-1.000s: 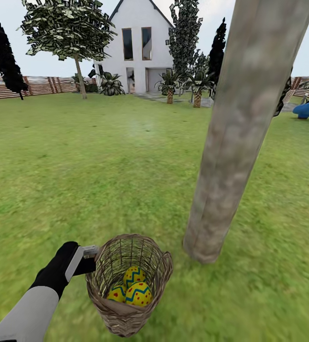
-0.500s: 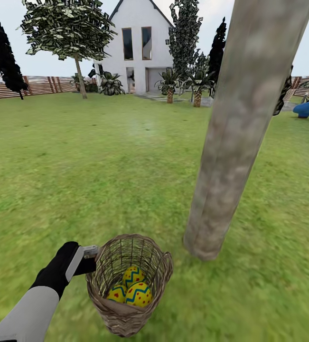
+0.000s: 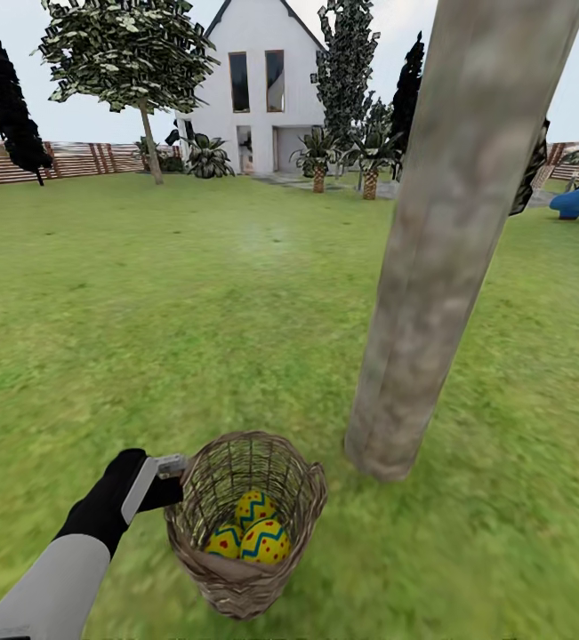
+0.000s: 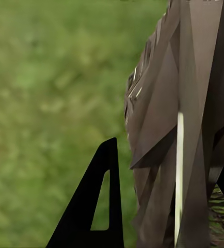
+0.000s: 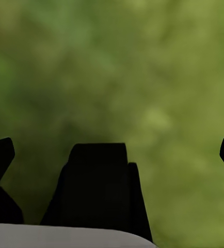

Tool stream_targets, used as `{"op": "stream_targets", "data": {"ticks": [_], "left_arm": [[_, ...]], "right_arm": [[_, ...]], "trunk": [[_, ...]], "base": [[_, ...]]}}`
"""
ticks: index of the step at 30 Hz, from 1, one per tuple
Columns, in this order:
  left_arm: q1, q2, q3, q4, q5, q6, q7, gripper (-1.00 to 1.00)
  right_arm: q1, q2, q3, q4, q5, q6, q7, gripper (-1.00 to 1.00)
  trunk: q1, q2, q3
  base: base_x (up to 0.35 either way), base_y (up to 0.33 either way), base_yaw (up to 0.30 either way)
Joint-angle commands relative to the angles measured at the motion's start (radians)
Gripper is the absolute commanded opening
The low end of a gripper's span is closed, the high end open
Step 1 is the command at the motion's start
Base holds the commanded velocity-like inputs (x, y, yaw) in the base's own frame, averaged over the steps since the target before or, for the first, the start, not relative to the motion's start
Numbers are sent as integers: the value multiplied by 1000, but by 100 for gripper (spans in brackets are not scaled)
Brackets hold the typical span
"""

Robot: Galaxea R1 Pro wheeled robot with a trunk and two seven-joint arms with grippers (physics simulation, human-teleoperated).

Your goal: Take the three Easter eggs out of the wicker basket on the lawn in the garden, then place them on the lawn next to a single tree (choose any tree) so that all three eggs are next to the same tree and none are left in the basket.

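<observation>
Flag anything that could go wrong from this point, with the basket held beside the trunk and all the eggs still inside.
1. The left gripper holds the wicker basket only by its rim, one finger outside the wall; the basket could tilt or slip, spilling the Easter eggs.
2. The eggs lie packed together deep inside, so picking one may jostle the others.
3. The tree stands close to the basket, so the right arm could strike the trunk when reaching in.

The basket (image 3: 246,524) mouth is left open from above, the eggs (image 3: 253,533) lying low inside. Its left rim is taken up by the left gripper (image 3: 172,476). The trunk (image 3: 449,249) stands near on the right. Open lawn (image 3: 147,311) is left elsewhere.
</observation>
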Motion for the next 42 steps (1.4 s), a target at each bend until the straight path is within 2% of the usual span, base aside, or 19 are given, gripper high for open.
{"op": "stream_targets", "data": {"ticks": [1,4,18,19,34,42], "left_arm": [[0,0,3,23,-22,-1,9,-100],[0,0,3,23,-22,-1,9,-100],[0,3,3,41,-23,-13,9,-100],[0,3,3,44,-23,-13,9,100],[0,1,2,60,-24,-11,11,100],[0,7,0,60,-25,-9,14,100]], "right_arm": [[-1,-1,-9,3,10,-6,2,100],[-1,-1,-9,3,9,-5,2,100],[-1,-1,-9,3,9,-5,2,100],[-1,-1,-9,3,9,-6,2,100],[-1,-1,-9,3,9,-5,2,100],[-1,-1,-9,3,7,-7,2,100]], "trunk": [[4,-7,-4],[16,-28,-14],[16,-28,-14],[16,-28,-14],[16,-28,-14],[-15,28,11]], "base": [[0,0,0],[0,0,0],[0,0,0],[0,0,0],[0,0,0],[0,0,0]]}}
